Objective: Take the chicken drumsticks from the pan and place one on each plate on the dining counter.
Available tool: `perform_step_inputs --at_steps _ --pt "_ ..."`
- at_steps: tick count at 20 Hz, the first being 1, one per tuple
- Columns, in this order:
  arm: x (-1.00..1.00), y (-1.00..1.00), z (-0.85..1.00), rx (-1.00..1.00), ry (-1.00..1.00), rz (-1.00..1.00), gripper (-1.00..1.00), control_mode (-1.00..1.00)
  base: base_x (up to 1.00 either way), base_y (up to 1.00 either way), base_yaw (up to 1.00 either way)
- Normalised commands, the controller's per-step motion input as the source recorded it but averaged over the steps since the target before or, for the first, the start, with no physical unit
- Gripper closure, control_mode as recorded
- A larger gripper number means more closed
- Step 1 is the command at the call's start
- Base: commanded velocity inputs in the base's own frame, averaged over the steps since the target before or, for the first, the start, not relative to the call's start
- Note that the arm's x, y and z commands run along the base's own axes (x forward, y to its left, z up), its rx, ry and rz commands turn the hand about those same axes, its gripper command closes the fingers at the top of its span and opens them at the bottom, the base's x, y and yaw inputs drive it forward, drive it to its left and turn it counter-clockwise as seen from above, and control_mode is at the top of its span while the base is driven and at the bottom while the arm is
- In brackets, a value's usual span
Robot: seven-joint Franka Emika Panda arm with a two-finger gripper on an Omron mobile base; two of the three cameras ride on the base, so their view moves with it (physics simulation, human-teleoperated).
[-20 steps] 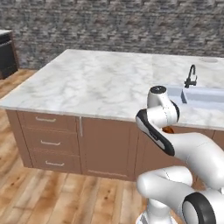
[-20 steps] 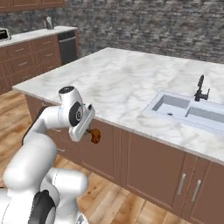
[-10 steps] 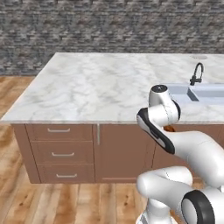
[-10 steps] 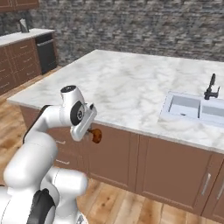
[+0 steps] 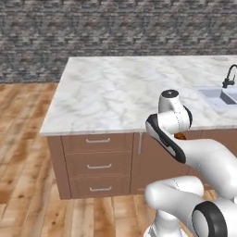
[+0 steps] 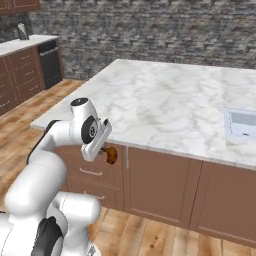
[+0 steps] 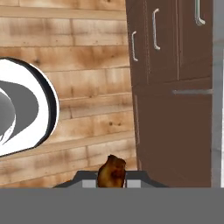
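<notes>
Drumstick transport in progress, as I read it: my gripper (image 7: 111, 183) is clamped on one chicken drumstick (image 7: 111, 172), carried low in front of the cabinets, below worktop height. In the right base view the same drumstick (image 6: 111, 155) hangs at the gripper (image 6: 104, 152) just beside the drawer fronts; in the left base view only an orange sliver of it (image 5: 180, 136) shows behind the arm.

Largest first: the marble-topped counter (image 5: 125, 92) ahead has brown drawer fronts and a sink (image 6: 242, 123) with a dark faucet (image 5: 228, 76) at its far right. I can't tell from here whether this is the dining counter. No pan and no plates on the part of the top I can see, so my judgement: one drumstick picked, none placed that I can confirm, plates not yet reached.

In the way: the worktop edge sits above the gripper, so I'd need to lift the drumstick clear of that overhang and the drawer handles (image 5: 99, 166) before any placing. Side cabinets with a dark appliance (image 6: 50, 62) stand well apart to the left
</notes>
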Motion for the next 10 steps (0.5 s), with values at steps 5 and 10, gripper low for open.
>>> perform_step_inputs --at_steps 5,10 --pt "0.00 0.00 0.00 0.00 0.00 0.00 1.00 1.00 0.43 0.91 -0.19" --pt "0.00 0.00 0.00 0.00 0.00 0.00 1.00 1.00 0.45 0.89 -0.21"
